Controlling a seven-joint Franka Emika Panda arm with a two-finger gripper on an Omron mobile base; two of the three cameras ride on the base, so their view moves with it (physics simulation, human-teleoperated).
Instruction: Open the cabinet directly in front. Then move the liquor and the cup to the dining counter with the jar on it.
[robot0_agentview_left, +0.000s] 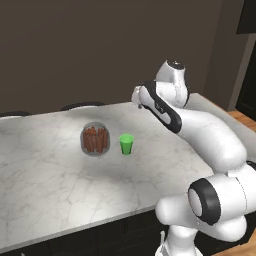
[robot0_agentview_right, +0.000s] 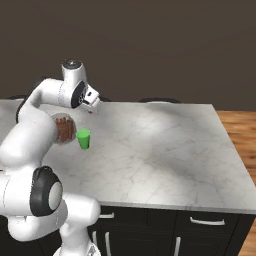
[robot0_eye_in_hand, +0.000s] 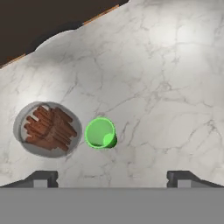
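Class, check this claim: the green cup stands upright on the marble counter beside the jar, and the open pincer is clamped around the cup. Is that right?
Not quite. The pincer is open but grips nothing: it hangs above the counter, apart from the cup. The hand view shows it. The cup does stand upright beside the jar.

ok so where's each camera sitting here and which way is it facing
Left base view: behind the arm to its left, looking forward and down at the dining counter; the white arm rises lower right.
Right base view: behind the arm to its right, same counter; arm lower left.
Hand view: above the marble, looking down; the open gripper with dark fingertips at the bottom.
All three share the green cup standing beside the jar, apart from the gripper.
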